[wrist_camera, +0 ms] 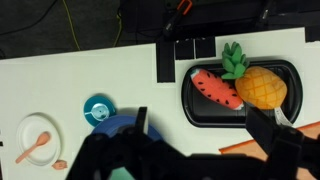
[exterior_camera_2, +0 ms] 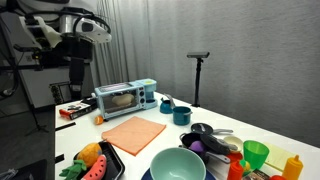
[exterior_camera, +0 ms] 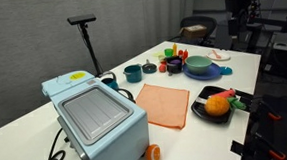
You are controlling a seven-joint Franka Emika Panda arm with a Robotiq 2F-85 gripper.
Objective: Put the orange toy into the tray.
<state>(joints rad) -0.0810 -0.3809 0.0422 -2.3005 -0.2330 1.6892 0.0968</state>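
The pincer (wrist_camera: pixel 200 128) stands apart, empty, above the worktop (exterior_camera: pixel 238 66); the orange toy (exterior_camera: pixel 153 151) lies bottom centre, the tray (exterior_camera: pixel 200 112) lower right.

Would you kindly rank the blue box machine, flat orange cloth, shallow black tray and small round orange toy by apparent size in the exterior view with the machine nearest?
1. blue box machine, though nearest the camera.
2. flat orange cloth.
3. shallow black tray.
4. small round orange toy.
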